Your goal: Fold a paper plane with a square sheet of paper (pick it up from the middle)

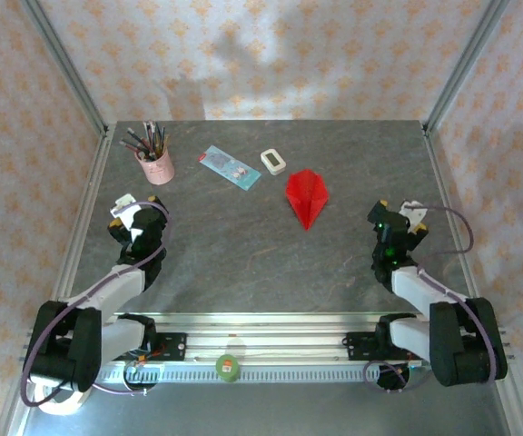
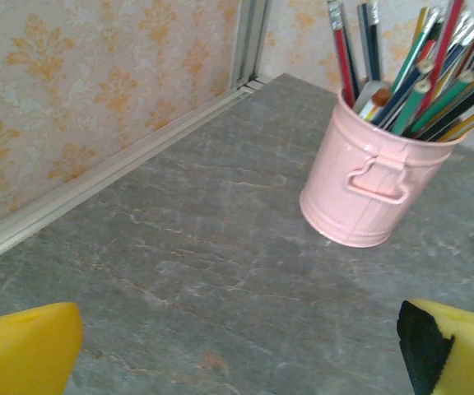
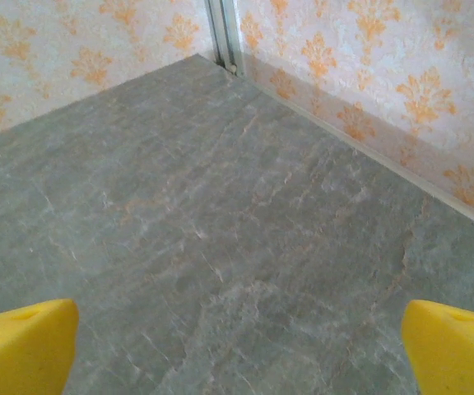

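Between both grippers, out on grey table [image 1: 243, 263], red paper plane [image 1: 307, 196] lies flat, sharp tip toward arm bases, centre crease showing. Plane sits nearer right gripper [image 1: 396, 216], ahead and inward of its fingers [image 3: 23, 346], no contact. Right fingers spread wide, bare table between. Left gripper [image 1: 130, 213] well apart from plane; its fingers [image 2: 23, 350] wide apart too, nothing held. Pink cup [image 2: 367, 193] of pencils [image 2: 418, 66] ahead-right of left fingers. Blue card [image 1: 230, 167], white block [image 1: 273, 162] beyond plane.
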Available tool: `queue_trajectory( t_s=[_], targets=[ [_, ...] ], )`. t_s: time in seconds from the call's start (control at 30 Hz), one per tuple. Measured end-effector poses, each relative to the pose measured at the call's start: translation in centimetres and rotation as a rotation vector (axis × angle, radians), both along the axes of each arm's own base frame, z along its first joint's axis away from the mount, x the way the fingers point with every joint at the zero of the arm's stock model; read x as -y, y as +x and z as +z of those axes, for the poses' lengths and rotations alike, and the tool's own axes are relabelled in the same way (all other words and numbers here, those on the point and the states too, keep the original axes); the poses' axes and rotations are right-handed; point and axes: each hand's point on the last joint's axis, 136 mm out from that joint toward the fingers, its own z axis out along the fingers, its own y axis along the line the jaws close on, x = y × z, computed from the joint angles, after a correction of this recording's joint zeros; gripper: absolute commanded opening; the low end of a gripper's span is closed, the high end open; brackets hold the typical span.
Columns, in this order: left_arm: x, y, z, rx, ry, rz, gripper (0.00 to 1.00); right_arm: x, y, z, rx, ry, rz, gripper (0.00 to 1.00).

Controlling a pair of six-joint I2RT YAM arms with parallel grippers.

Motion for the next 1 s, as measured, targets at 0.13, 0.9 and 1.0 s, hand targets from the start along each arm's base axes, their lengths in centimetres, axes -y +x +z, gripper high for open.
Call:
queue_trajectory(
  t_s=[0.13,0.9,1.0],
  targets=[
    [0.0,0.6,-0.6,0.02,0.033,-0.044,0.99,-0.3,1.0,-0.3,0.037,-0.008,0.035,1.0],
    [2.6,3.9,-2.3,0.11,0.098,-0.347,0.99,-3.3,3.9,-0.9,0.155,-0.054,0.26,1.0],
    [2.7,4.2,-2.0,0.119,0.105,-0.352,0.99,-3.4,3.9,-0.8,0.16,-0.054,0.262,1.0]
  ],
)
